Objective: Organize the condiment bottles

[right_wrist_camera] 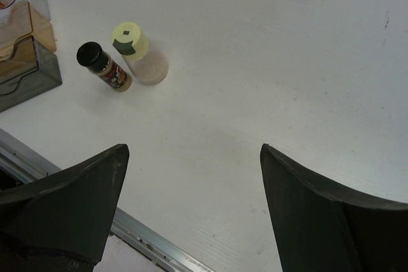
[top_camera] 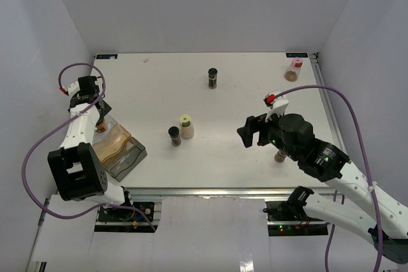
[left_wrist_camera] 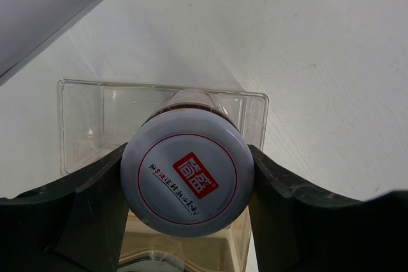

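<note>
A white-capped condiment bottle [left_wrist_camera: 187, 181] with a red logo sits between the fingers of my left gripper [left_wrist_camera: 188, 157], which is shut on it. It hangs over the clear end compartment [left_wrist_camera: 83, 113] of a tiered rack [top_camera: 126, 157] at the table's left side. Near the table's middle stand a black-capped bottle [top_camera: 174, 136] and a pale-yellow-capped bottle [top_camera: 186, 126], also seen as black cap [right_wrist_camera: 102, 67] and yellow cap [right_wrist_camera: 140, 52]. My right gripper [right_wrist_camera: 194, 157] is open over bare table to their right. A dark bottle [top_camera: 212, 78] stands farther back and a pink-capped one [top_camera: 294, 70] at the back right.
The rack has clear, tan and grey steps [right_wrist_camera: 25, 49]. Another small bottle [top_camera: 280, 156] stands partly hidden beside the right arm. A metal rail [top_camera: 210, 190] runs along the near table edge, and white walls close in the sides and back.
</note>
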### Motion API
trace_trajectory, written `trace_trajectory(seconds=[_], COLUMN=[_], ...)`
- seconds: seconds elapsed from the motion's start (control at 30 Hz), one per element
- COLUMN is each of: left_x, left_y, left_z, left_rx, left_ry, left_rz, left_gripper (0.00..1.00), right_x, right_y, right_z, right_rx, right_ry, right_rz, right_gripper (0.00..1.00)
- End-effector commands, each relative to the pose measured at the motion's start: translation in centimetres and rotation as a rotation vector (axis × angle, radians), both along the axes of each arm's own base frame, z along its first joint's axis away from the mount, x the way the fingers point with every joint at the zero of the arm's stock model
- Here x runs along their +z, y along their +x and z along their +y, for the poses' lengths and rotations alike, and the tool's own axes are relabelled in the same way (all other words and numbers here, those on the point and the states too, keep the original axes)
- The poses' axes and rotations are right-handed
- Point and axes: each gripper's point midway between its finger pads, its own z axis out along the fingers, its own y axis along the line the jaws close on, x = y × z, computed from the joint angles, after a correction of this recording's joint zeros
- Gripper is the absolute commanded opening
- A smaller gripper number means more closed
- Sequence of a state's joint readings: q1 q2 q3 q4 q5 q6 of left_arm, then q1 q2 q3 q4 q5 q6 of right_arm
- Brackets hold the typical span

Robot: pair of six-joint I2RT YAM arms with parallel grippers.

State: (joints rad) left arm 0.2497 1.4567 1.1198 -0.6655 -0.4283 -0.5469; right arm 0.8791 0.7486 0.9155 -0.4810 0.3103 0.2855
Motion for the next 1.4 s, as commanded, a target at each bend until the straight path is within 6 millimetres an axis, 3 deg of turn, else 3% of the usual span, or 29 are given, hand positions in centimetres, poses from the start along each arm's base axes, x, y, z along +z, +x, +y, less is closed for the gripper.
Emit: trace_trajectory(seconds=[0.0, 0.2, 0.73, 0.9, 1.0, 1.1, 1.17, 1.37], left_x=[3.1, 2.8, -0.5, -1.9, -2.4, -2.5, -2.6, -2.9], left_y=[0.4, -0.3, -1.4, -1.3, -1.4, -1.4, -1.4, -1.7], left_z=[1.3, 1.5, 1.8, 1.7, 1.7, 1.6, 1.5, 1.5], left_rx=[0.057, 0.077, 0.091, 0.083, 0.085, 0.084, 0.082, 0.084], left_ry=[0.066, 0.073, 0.029, 0.004, -0.001, -0.005, -0.01, -0.013], left_rz=[-0.107, -0.089, -0.03, -0.001, 0.014, 0.013, 0.014, 0.033], left_gripper=[0.0, 0.0, 0.0, 0.22, 0.27, 0.53, 0.64, 0.71], right_x=[2.2, 2.3, 2.2, 2.0, 2.0, 2.0, 1.9, 1.9], right_y=[-0.1, -0.1, -0.5, -0.5, -0.5, -0.6, -0.6, -0.7], right_z=[0.3, 0.3, -0.4, -0.8, -1.1, -1.3, -1.4, -1.8], right_rx=[0.008, 0.012, 0.0, -0.01, -0.021, -0.025, -0.027, -0.035], right_ry=[0.044, 0.044, 0.053, 0.052, 0.048, 0.046, 0.044, 0.045], right_rz=[-0.026, -0.024, -0.033, -0.038, -0.044, -0.047, -0.046, -0.055], right_gripper=[0.9, 0.9, 0.9, 0.9, 0.9, 0.9, 0.9, 0.9])
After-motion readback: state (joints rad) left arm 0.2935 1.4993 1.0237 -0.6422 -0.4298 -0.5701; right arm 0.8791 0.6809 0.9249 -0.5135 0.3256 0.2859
